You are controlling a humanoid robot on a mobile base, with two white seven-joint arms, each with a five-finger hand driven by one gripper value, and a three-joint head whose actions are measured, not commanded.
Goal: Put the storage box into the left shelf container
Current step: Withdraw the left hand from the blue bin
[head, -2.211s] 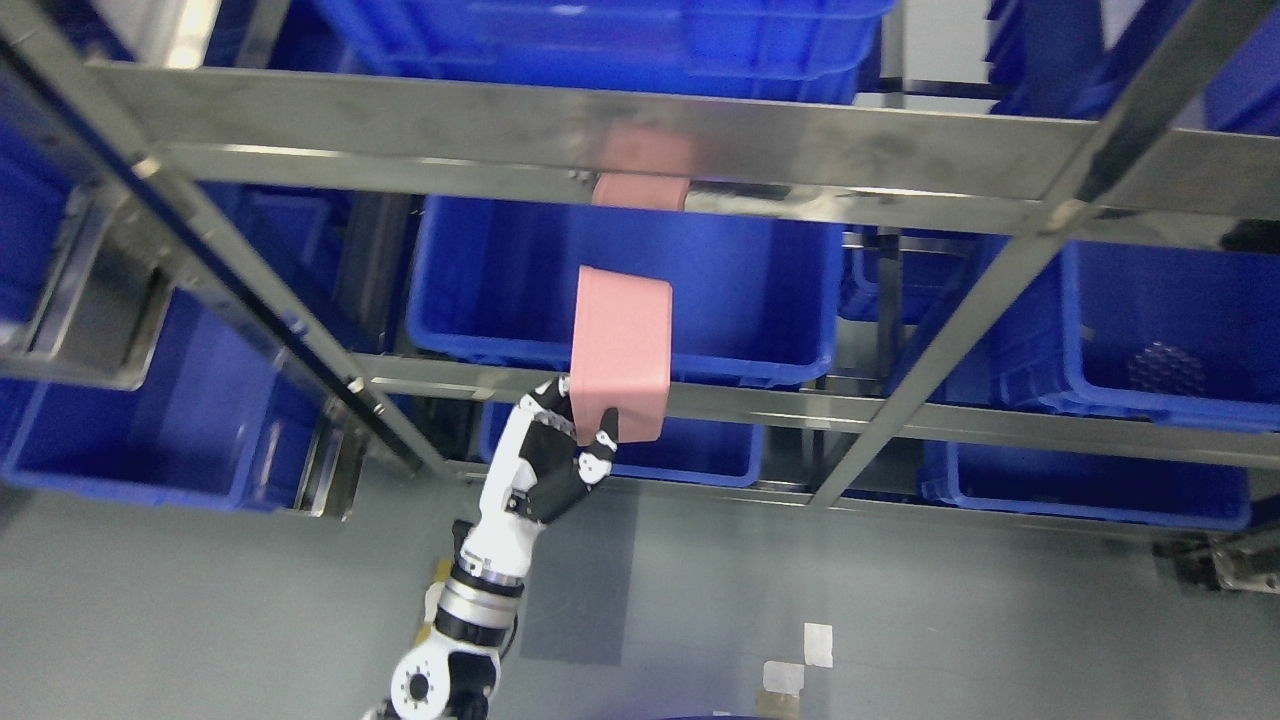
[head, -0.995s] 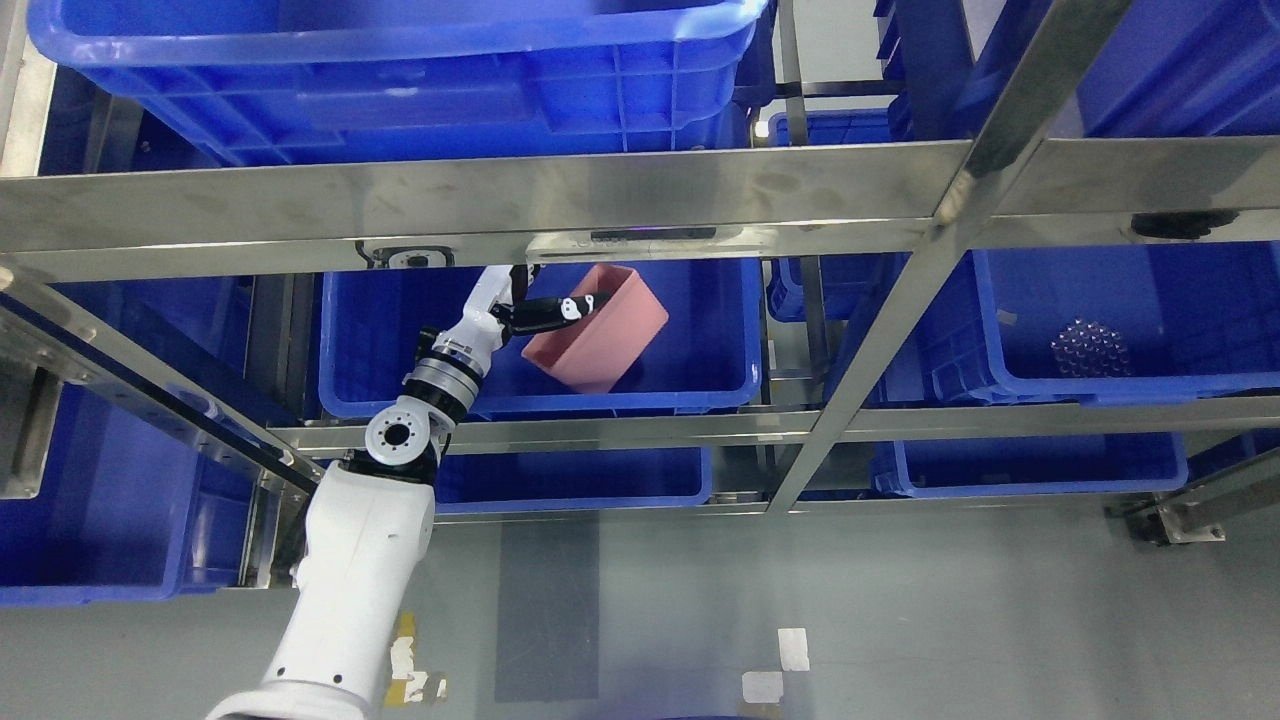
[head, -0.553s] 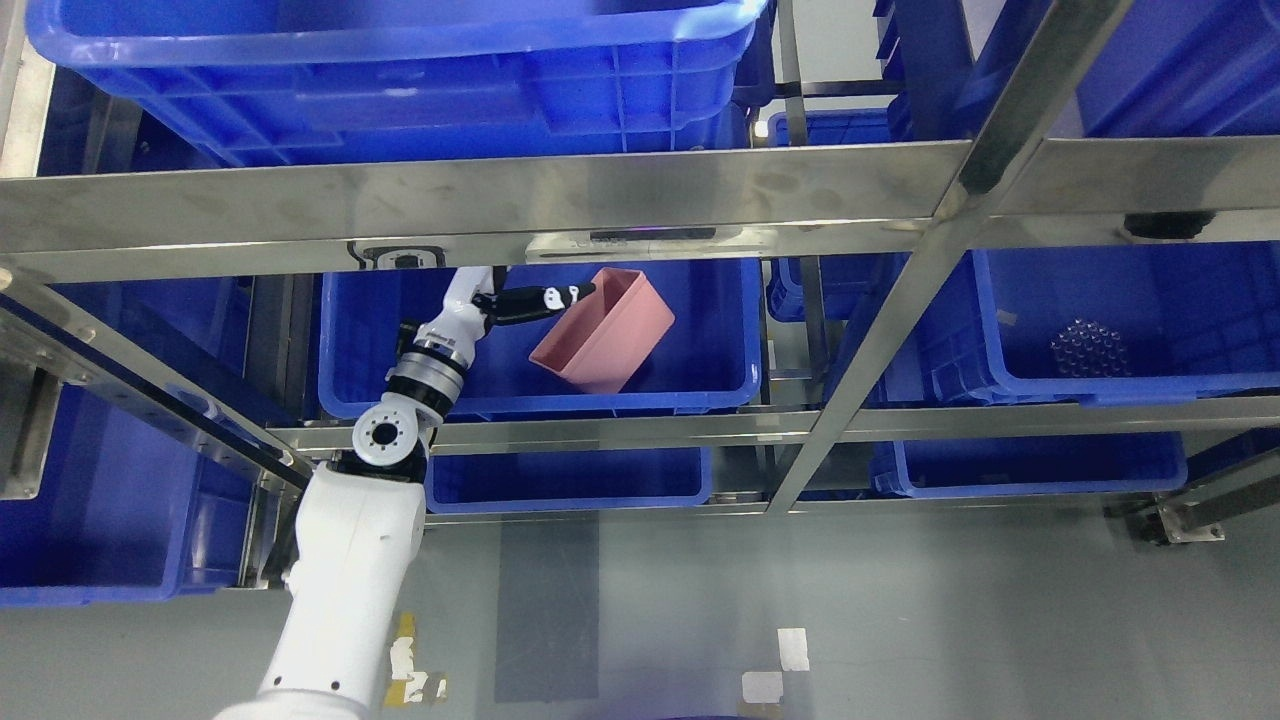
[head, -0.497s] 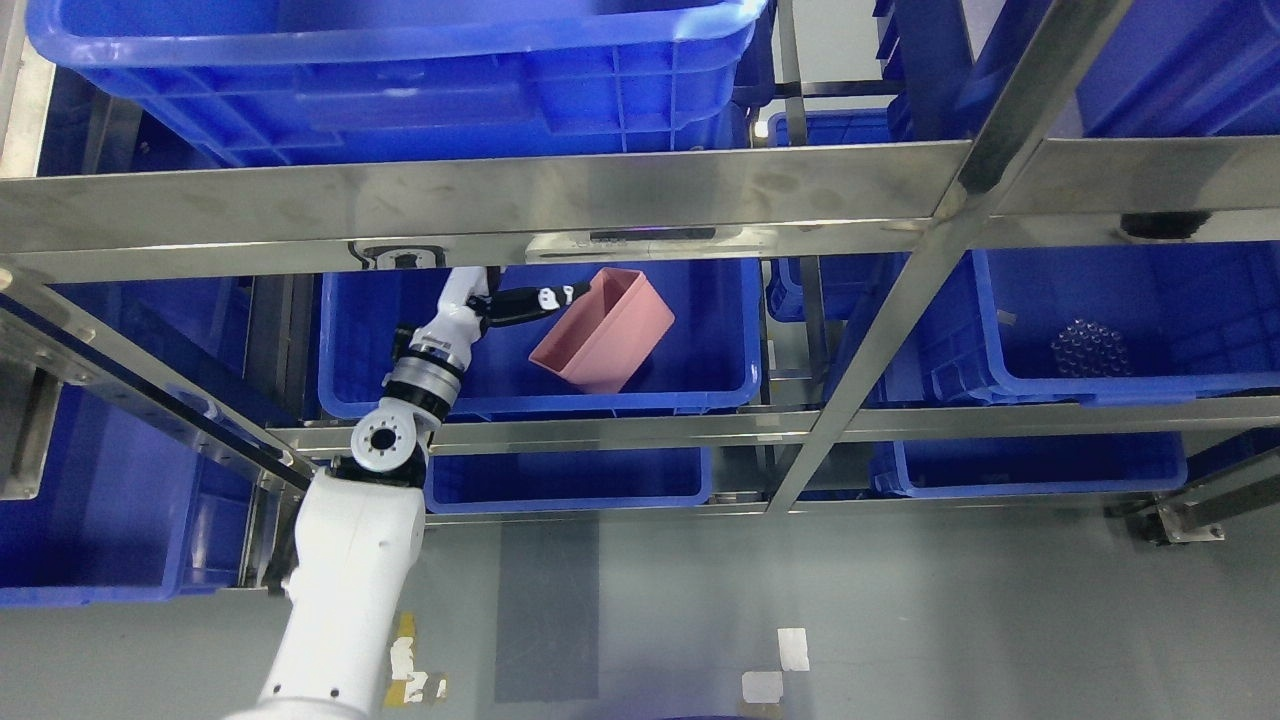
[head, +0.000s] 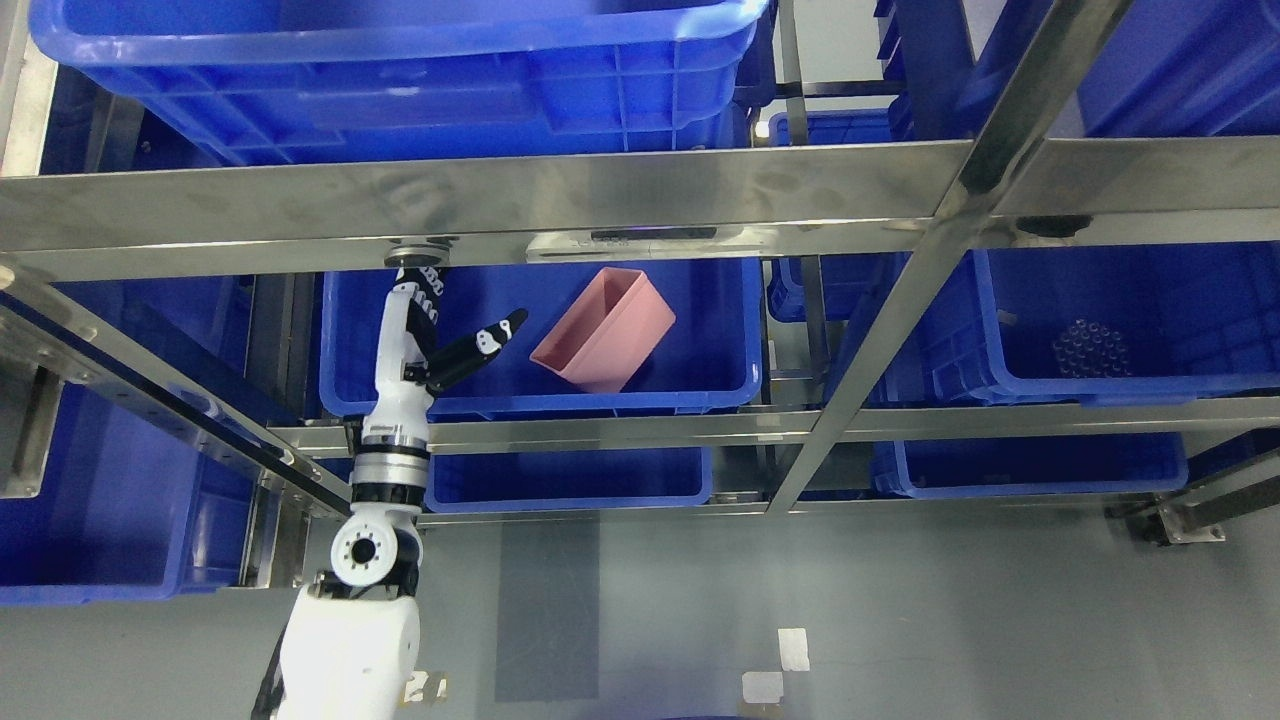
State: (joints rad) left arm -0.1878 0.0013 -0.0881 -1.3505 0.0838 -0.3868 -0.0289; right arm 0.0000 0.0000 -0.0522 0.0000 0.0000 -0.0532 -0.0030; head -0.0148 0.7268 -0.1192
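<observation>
Pink plastic, open at the top: the storage box sits tilted inside the blue container on the middle tier of the steel shelf, leaning on a slant with its open mouth facing up and to the left. It rests toward the middle of that container's floor, up against the front wall.

Over to its left, the left hand is up inside the same container, and it has nothing in its grasp. The fingers point straight up toward the shelf rail, spread and relaxed, while the thumb juts out to the right, aimed at the box. Thumb tip and box are near each other but apart; blue container floor shows between them.

The white forearm rises from the lower left, crossing the front rail of the shelf on its way up to the hand.

More blue bins fill the neighbouring bays: one to the right holds a cluster of small dark round things, another sits on the tier above, others below near the grey floor.
</observation>
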